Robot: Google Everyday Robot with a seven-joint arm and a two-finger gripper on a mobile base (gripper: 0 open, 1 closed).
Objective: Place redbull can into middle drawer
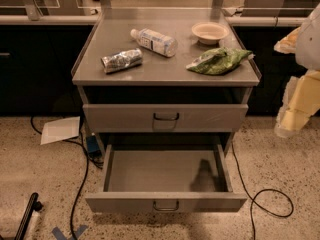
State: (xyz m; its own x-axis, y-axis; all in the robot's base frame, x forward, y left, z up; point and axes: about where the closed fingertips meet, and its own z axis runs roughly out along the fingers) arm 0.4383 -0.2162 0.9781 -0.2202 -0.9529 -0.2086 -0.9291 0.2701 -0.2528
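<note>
The redbull can point(121, 60) lies on its side on the left part of the grey cabinet top point(165, 74). The middle drawer point(165, 196) is pulled out wide below it, and its inside shows nothing but bare grey metal. Its small loop handle point(166, 205) faces me. The drawer front above it point(165, 117) is closed. My gripper point(290, 121) hangs at the right edge of the view. It is to the right of the cabinet, higher than the cabinet top, far from the can and holding nothing I can see.
A clear plastic bottle point(155, 42), a shallow bowl point(210, 32) and a green chip bag point(218, 60) also lie on the cabinet top. Cables point(265, 201) run over the speckled floor on both sides. A white sheet point(60, 130) lies at the left.
</note>
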